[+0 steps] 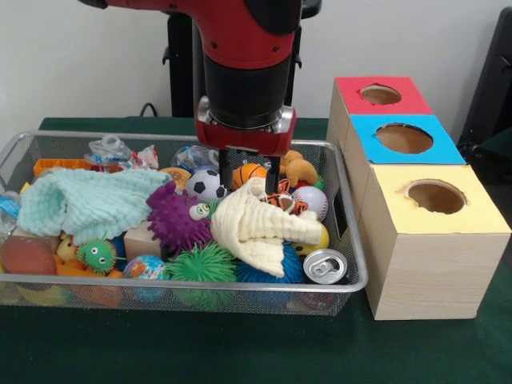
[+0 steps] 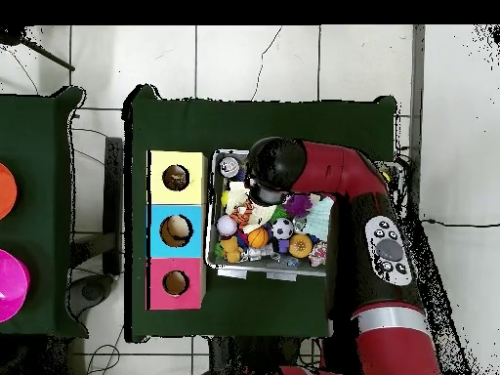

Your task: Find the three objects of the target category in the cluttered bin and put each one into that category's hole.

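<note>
- Worktop point(image 1: 264, 352) under dark green cloth; white wall behind, pale tiled floor point(image 2: 254, 59) around.
- Wire-mesh bin point(image 1: 352, 264) crammed: spiky rubber balls, fuzzy teal cloth point(image 1: 88, 204), can point(image 1: 326, 265).
- Three wooden boxes point(image 1: 432, 248), round holes, tops red, blue, yellow.
- Claw point(image 1: 250, 178) spread, fingers straddling the waffle-weave cream cloth point(image 1: 256, 228), pinching nothing.
- Basketball point(image 1: 248, 173) just behind claw; soccer ball point(image 1: 206, 185) beside it.

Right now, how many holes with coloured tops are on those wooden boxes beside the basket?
3, in a row: the red-topped hole farthest back, the blue-topped hole in the middle, and the yellow-topped hole nearest the camera. None seems hidden.
</note>
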Controlling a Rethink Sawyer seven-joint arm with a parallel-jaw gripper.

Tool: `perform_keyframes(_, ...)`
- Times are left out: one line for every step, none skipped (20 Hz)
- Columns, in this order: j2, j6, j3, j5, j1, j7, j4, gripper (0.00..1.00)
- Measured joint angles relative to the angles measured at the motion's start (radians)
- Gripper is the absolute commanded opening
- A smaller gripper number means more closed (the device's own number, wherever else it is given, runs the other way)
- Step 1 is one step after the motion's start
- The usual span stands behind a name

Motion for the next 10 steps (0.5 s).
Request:
perform_keyframes(0.000,0.000,0.000,0.000,-0.004,0.000,0.000,1.00)
perform_keyframes(0.000,0.000,0.001,0.000,-0.007,0.000,0.000,1.00)
perform_keyframes(0.000,0.000,0.002,0.000,-0.013,0.000,0.000,1.00)
perform_keyframes(0.000,0.000,0.003,0.000,-0.017,0.000,0.000,1.00)
perform_keyframes(0.001,0.000,0.004,0.000,-0.026,0.000,0.000,1.00)
perform_keyframes(0.001,0.000,0.005,0.000,-0.034,0.000,0.000,1.00)
perform_keyframes(0.002,0.000,0.005,0.000,-0.041,0.000,0.000,1.00)
perform_keyframes(0.003,0.000,0.006,0.000,-0.047,0.000,0.000,1.00)
perform_keyframes(0.004,0.000,0.007,0.000,-0.051,0.000,0.000,1.00)
perform_keyframes(0.006,0.000,0.008,0.000,-0.060,0.000,0.000,1.00)
